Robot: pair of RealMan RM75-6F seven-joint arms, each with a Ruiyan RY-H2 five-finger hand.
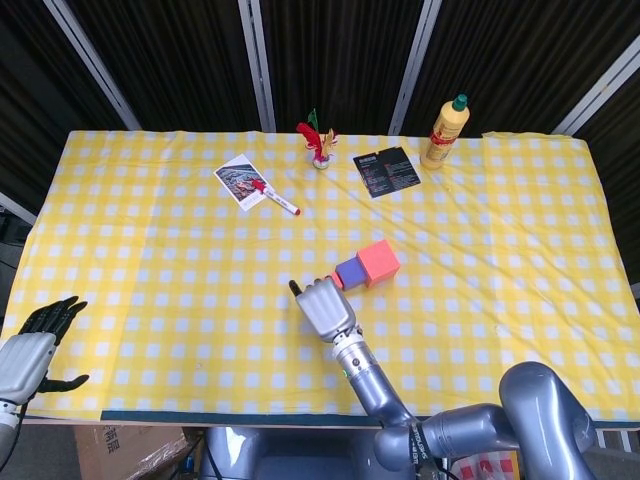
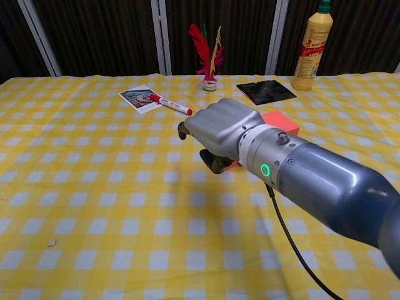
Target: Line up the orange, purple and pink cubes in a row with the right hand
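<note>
Head view: right hand (image 1: 322, 307) (fingers curled, empty) just left of purple cube (image 1: 350, 272).

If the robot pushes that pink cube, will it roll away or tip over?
Probably neither. The pink cube has flat faces and sits squarely on the tablecloth, so it should slide rather than roll. It touches the purple cube, so a push could shove that one too. The cloth may drag slightly.

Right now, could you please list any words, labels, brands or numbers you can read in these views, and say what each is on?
No text can be read.
Yellow bottle: red label, lettering blurred.
Black card: pale print, too small to read.
Photo card: a picture only, no legible words.
Red marker: no readable marking.
</note>
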